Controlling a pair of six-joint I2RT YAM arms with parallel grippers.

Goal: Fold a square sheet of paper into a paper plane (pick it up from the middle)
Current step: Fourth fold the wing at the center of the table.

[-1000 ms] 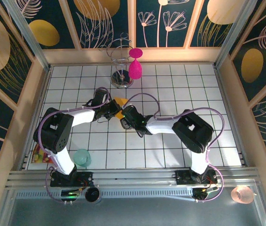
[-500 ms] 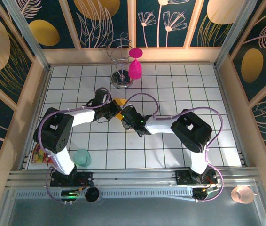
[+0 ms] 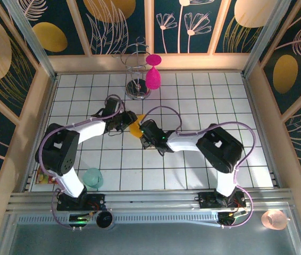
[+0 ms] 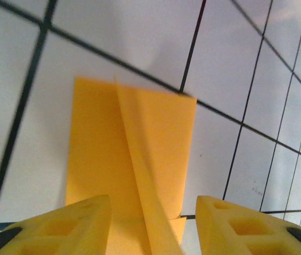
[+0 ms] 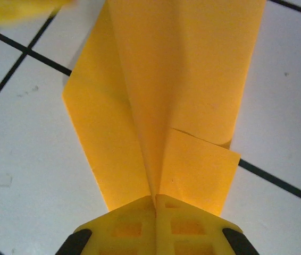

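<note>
right hand (image 5: 156, 198) pinches paper plane (image 5: 193, 79); left hand (image 4: 151, 203) spread (seemingly clear).

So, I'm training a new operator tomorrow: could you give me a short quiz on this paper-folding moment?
1. True or false: the right gripper is shut on the folded paper.
2. The left gripper is: A) open, astride the paper's raised crease; B) shut on the paper; C) holding a cup.
3. Fill in: the goblet at the wire rack is coloured ___.
Key: 1 true; 2 A; 3 magenta.
</note>
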